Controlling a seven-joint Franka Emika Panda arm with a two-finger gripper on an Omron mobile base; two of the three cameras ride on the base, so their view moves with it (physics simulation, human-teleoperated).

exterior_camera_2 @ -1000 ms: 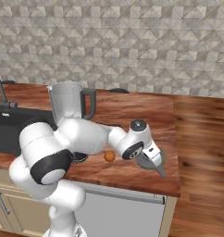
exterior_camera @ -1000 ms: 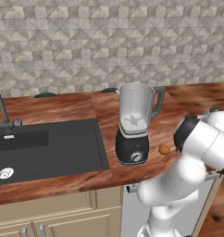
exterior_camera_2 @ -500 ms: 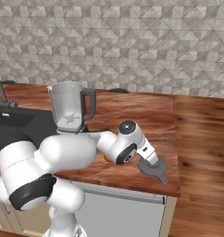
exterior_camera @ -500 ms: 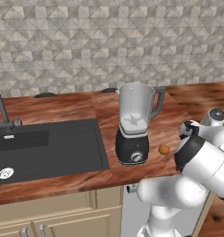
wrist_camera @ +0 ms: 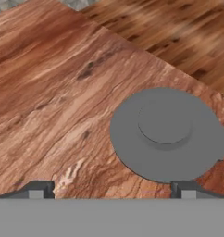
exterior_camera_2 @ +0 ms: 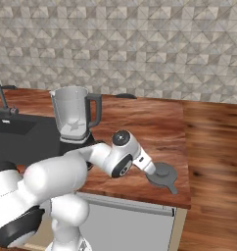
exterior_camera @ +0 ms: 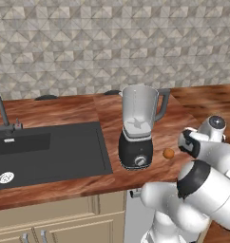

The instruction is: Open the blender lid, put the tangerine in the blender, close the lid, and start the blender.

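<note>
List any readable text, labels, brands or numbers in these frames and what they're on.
None: no words, brands or numbers can be read anywhere.
blender: jar and black base plain; silver front knob unmarked.
blender lid: plain grey, no print.
tangerine: no sticker.
sink: no marking legible; drain too small to tell.
gripper: fingertips bare of labels.

So we've got the blender (exterior_camera: 138, 130) standing on the counter (exterior_camera: 64, 111) just right of the sink (exterior_camera: 45, 152), the tangerine (exterior_camera: 168, 153) sitting beside its base on the right, and the blender lid (exterior_camera_2: 162, 174) lying flat way over by the counter's front right corner, just ahead of our end effector (wrist_camera: 111, 187).
</note>
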